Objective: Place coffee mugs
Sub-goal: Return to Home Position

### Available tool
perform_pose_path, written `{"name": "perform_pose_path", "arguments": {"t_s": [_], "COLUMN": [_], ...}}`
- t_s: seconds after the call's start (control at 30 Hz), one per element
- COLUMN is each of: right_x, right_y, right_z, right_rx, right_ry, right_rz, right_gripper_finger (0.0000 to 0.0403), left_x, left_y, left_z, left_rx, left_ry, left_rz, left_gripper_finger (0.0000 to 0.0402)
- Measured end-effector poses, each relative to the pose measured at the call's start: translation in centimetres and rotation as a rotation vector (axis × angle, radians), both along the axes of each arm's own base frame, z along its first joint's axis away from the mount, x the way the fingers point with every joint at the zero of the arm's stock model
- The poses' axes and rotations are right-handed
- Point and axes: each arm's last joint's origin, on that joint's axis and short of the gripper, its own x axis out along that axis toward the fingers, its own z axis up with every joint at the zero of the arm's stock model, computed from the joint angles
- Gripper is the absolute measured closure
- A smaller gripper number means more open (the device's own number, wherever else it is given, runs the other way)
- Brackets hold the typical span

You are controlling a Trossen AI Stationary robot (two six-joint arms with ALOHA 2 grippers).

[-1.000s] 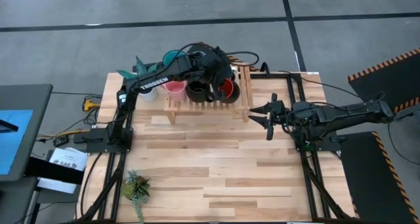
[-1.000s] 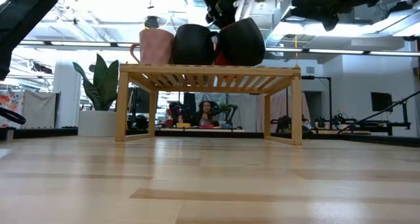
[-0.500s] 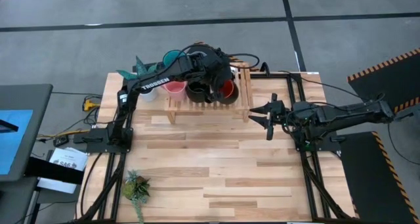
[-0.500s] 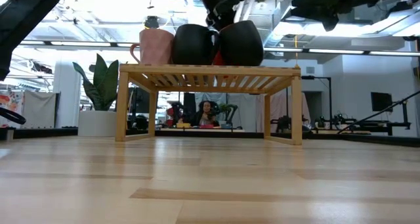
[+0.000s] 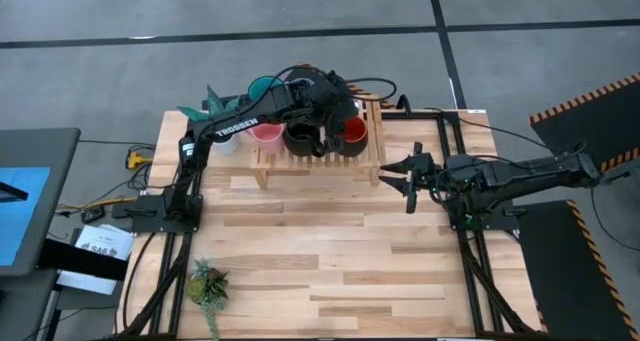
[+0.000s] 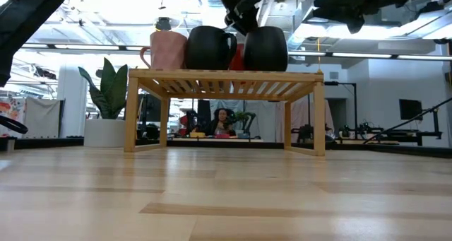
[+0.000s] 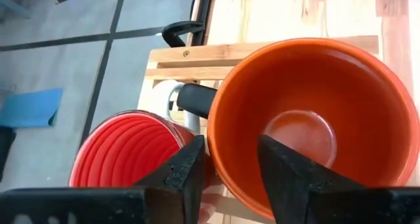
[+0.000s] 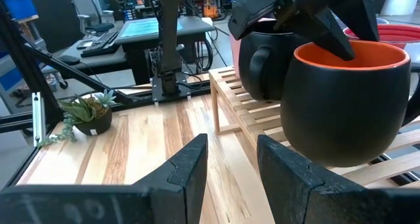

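**Orange mug settles upright on the shelf**

Half a second ago the orange mug [image 6: 267,49] leaned to one side under the left arm; now it stands level on the slatted shelf [image 6: 226,82], at the end of the row beside the black mug [image 6: 208,48] and the pink mug [image 6: 168,49]. The red mug [image 7: 128,152] sits just behind it.

The left end effector [image 7: 230,145] straddles the orange mug's rim, one finger inside the bowl and one outside, with a gap showing at the wall, so it looks spread apart rather than clamped. The right end effector [image 5: 408,186] waits over the tabletop [image 5: 300,251] beside the shelf, fingers apart.

The mug looks rigid, glazed and probably slick, light enough for one arm but breakable if knocked off the slats. Its wall at the rim seems the surest hold. Lifting straight up should clear it without nudging the neighbours.
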Motion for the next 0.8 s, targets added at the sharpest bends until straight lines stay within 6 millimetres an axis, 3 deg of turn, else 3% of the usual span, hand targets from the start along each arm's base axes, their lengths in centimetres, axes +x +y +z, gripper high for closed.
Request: {"name": "perform_pose_path", "arguments": {"t_s": [0.2, 0.47, 0.63, 0.8], "right_x": [0.0, 0.0, 0.0, 0.3], "right_y": [0.0, 0.0, 0.0, 0.0], "right_z": [0.0, 0.0, -0.1, -0.3], "right_rx": [0.0, -0.001, -0.001, -0.002], "right_ry": [0.001, 0.001, 0.006, 0.023], "right_rz": [0.0, 0.0, -0.001, 0.0], "right_gripper_finger": [0.0244, 0.0244, 0.0244, 0.0244], "left_x": [0.0, -1.6, -4.2, -7.9], "left_y": [-0.1, -1.0, -1.7, -3.1], "left_z": [0.7, 4.5, 6.8, 8.8], "left_rx": [0.009, 0.031, -0.017, -0.136], "left_ry": [-0.044, -0.185, -0.226, -0.235], "left_rz": [0.001, 0.003, -0.005, -0.083], "left_gripper_finger": [0.0264, 0.0264, 0.027, 0.0325]}}
